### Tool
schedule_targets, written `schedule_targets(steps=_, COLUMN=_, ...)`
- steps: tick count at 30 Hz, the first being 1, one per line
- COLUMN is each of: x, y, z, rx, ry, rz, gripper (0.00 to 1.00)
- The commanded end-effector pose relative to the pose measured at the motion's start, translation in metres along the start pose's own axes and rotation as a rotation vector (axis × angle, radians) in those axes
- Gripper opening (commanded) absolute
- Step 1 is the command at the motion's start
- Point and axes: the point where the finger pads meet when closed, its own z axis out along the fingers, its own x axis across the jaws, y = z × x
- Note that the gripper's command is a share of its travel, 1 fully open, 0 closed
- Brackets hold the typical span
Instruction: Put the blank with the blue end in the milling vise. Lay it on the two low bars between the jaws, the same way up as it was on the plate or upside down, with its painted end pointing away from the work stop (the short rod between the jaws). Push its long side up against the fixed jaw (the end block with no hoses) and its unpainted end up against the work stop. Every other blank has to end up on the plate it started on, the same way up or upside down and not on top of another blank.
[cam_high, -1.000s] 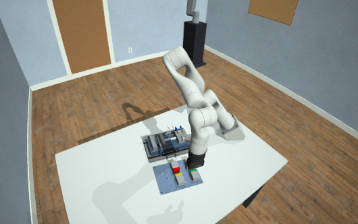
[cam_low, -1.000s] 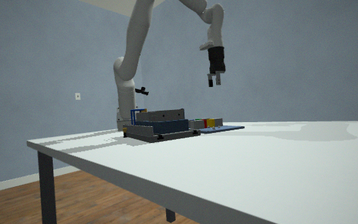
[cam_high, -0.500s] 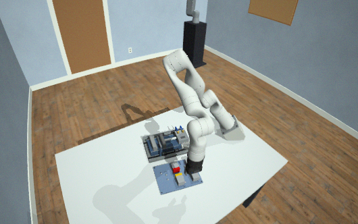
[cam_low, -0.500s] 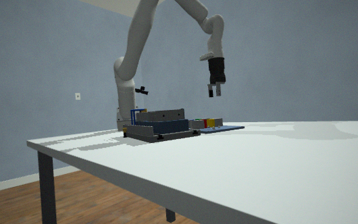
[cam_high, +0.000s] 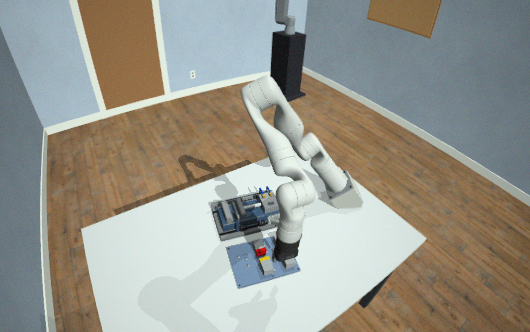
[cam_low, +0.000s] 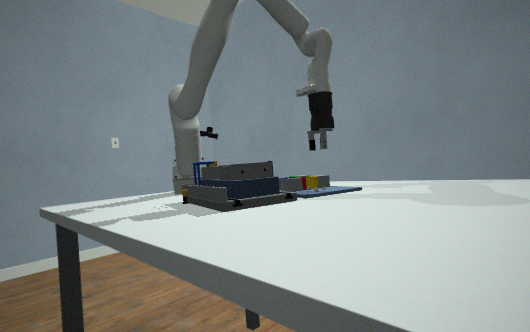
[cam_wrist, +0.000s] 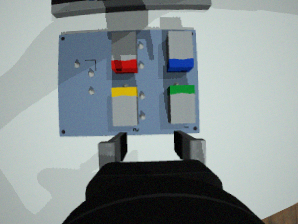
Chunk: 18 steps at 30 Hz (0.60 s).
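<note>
While pincer (cam_low: 318, 145) (cam_wrist: 150, 141) gapes, table (cam_high: 165, 240) (cam_low: 400, 240) gleams

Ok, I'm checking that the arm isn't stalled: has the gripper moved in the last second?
Yes, downward: in the exterior view the gripper now hangs lower, closer to the level of the blue plate.
</note>
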Motion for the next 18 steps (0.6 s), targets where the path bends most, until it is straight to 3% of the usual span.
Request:
schedule_targets(steps=1, x=0.0002, y=-0.0014, z=0.0025, rx=0.005, ry=0.001, rz=0.000, gripper=1.00)
schedule_targets(steps=18, x=0.0004, y=-0.0009, z=-0.0064, rx=0.005, ry=0.001, rz=0.000, gripper=1.00)
